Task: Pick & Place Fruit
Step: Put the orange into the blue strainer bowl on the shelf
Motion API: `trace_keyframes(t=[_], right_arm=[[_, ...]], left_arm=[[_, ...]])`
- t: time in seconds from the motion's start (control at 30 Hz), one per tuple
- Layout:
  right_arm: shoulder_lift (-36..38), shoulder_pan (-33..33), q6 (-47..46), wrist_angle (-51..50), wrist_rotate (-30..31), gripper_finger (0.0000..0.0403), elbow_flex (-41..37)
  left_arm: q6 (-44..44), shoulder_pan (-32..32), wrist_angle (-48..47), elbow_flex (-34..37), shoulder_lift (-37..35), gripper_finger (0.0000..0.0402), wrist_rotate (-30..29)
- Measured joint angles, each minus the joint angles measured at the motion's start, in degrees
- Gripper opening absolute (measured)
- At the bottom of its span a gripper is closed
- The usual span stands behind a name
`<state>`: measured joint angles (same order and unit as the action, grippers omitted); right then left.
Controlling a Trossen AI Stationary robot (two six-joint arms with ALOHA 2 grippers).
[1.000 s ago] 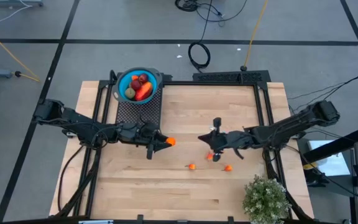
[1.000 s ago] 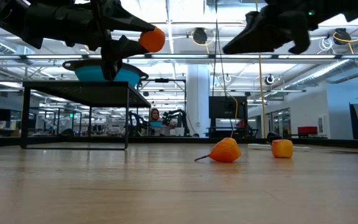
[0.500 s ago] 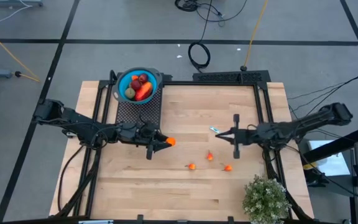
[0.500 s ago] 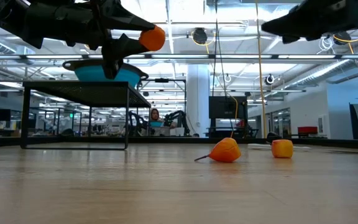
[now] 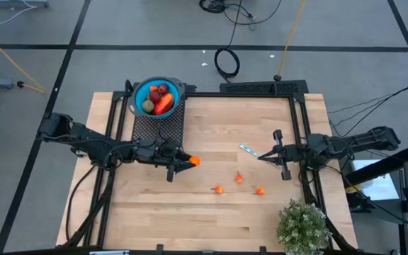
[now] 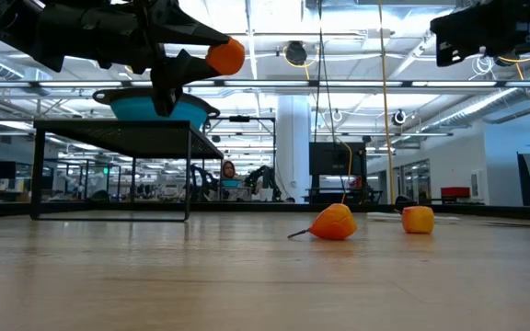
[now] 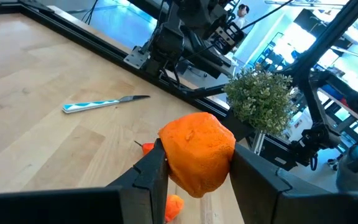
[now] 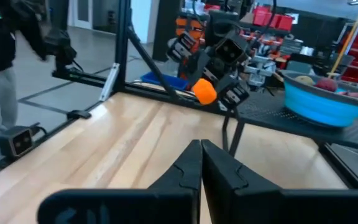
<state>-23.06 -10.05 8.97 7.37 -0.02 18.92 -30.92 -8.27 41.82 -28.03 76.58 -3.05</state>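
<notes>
Left pincer (image 5: 192,161) hangs above the counter (image 5: 190,212) near its middle, clamped on a tiny orange fruit (image 5: 195,161); the left wrist view shows the piece pressed between both fingers (image 7: 151,171), well clear of the wood.

Right pincer (image 5: 260,156) sits over the right side of the counter, fingers pressed together, nothing in them. Its tip is well above the thin silvery-blue utensil (image 5: 247,149), which lies flat on the wood; the two are not touching.

Three more tiny orange fruits rest on the counter between the two arms, toward the near edge: one (image 5: 219,190) at left, one (image 5: 239,178) in the middle, one (image 5: 260,190) at right. In the low view two show plainly, the nearer with a thin stem (image 6: 333,222).

Blue bowl (image 5: 139,92) stands on a raised black mesh stand (image 5: 158,127) at the far left corner. Inside: a longer red-orange piece (image 5: 163,105), a brownish-green oval (image 5: 148,106), a dark red one (image 5: 163,90).

Bushy green potted plant (image 5: 303,227) at the near right corner.
</notes>
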Motion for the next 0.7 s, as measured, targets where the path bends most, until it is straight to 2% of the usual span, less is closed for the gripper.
trace_keyframes(t=[0.4, 0.53, 0.7], right_arm=[[5.35, 4.33, -1.09, -7.68, -3.46, 0.0, 0.0], [6.01, 5.28, -1.11, -7.01, -3.48, 0.0, -1.97], [7.86, 6.8, -2.47, -0.64, -3.51, 0.0, -7.9]], left_arm=[[0.66, 0.0, 0.0, 0.0, 0.0, 0.014, 0.02], [0.67, 0.0, 0.0, 0.0, 0.02, 0.014, 0.02], [4.46, 0.0, 0.77, 0.0, 0.02, 0.0141, 1.62]])
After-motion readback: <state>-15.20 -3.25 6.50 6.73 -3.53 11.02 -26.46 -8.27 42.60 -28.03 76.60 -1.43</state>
